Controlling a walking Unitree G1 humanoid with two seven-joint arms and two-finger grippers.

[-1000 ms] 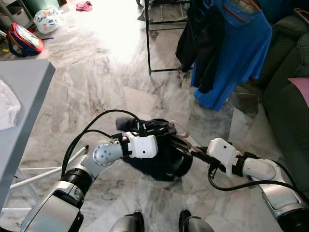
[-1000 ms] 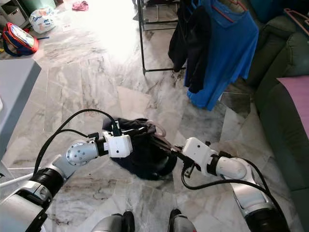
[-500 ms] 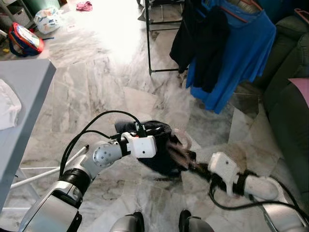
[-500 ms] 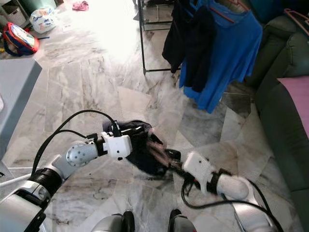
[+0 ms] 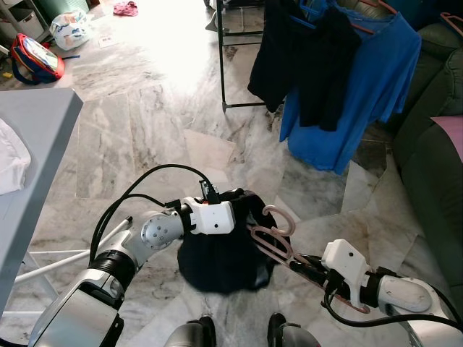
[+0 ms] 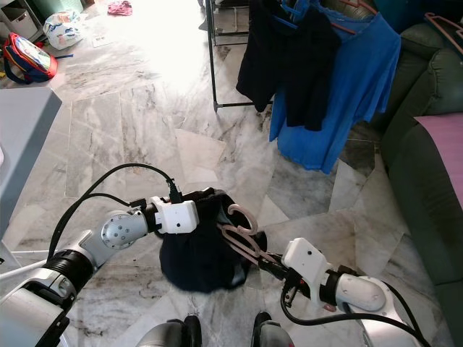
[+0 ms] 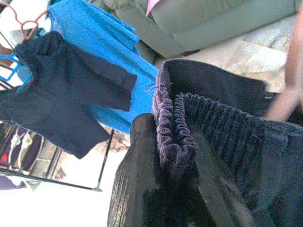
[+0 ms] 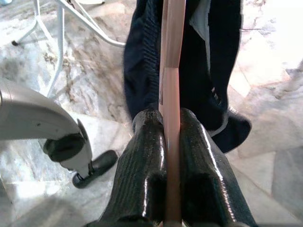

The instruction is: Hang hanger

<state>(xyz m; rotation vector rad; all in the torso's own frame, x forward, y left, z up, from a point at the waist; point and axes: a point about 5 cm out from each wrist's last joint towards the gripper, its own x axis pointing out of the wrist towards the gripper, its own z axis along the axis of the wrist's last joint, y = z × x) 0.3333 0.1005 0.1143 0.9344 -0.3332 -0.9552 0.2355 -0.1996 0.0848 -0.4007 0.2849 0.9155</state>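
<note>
High over the marble floor (image 5: 145,123), the right gripper (image 8: 169,124) clamps a pale pink plastic hanger (image 5: 273,233), its hook lying against dark navy shorts (image 5: 224,256). The left gripper (image 7: 163,156) pinches those shorts' elastic waistband. Bare floor runs ahead to a black clothes rack (image 5: 221,65) holding a blue shirt (image 5: 369,79); grey table edge (image 5: 40,159) left, green sofa (image 5: 434,144) right.
</note>
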